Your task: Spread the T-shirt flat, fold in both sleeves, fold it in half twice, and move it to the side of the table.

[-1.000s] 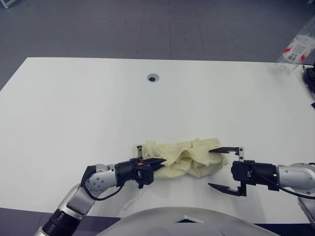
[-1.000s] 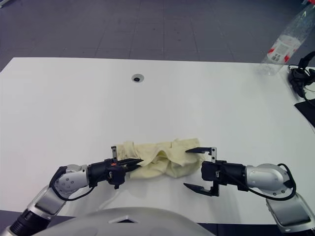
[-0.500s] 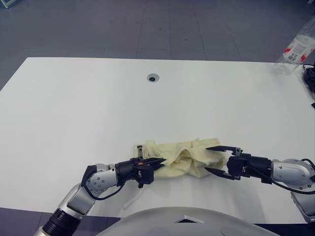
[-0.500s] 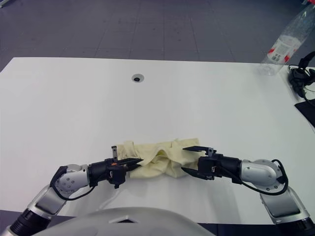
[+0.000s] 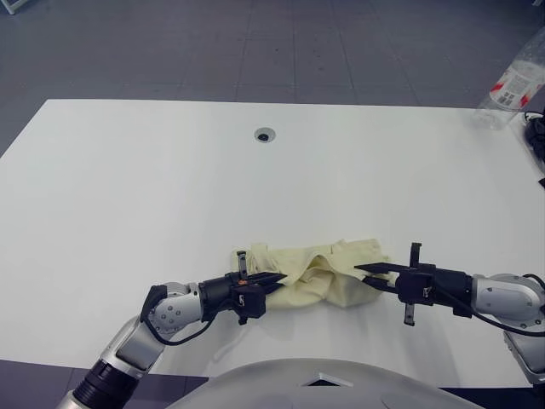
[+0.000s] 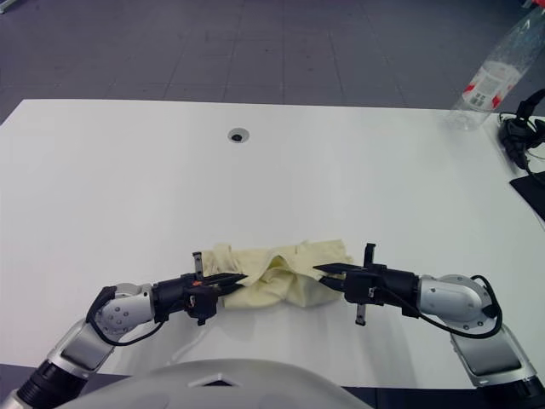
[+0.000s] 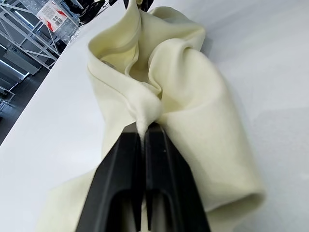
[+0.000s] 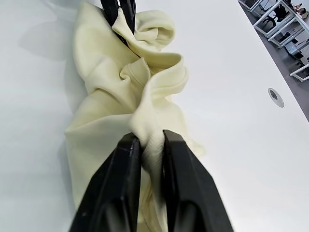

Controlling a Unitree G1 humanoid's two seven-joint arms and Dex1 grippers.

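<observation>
change: right gripper (image 5: 368, 273), wide a second ago, now pinches the right end of the T-shirt (image 5: 319, 274) | left gripper (image 5: 278, 279) stays clamped on its left end | shirt bunched near the front edge of the table (image 5: 170, 187) | meaning: both ends held, likely ready to spread

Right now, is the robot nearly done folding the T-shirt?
No, nothing looks done yet. The T-shirt lies crumpled in a bunch on the table. The left gripper and right gripper are each shut on one end, seemingly ready to spread it. Spreading flat, folding sleeves, both halvings and moving aside all remain.
</observation>
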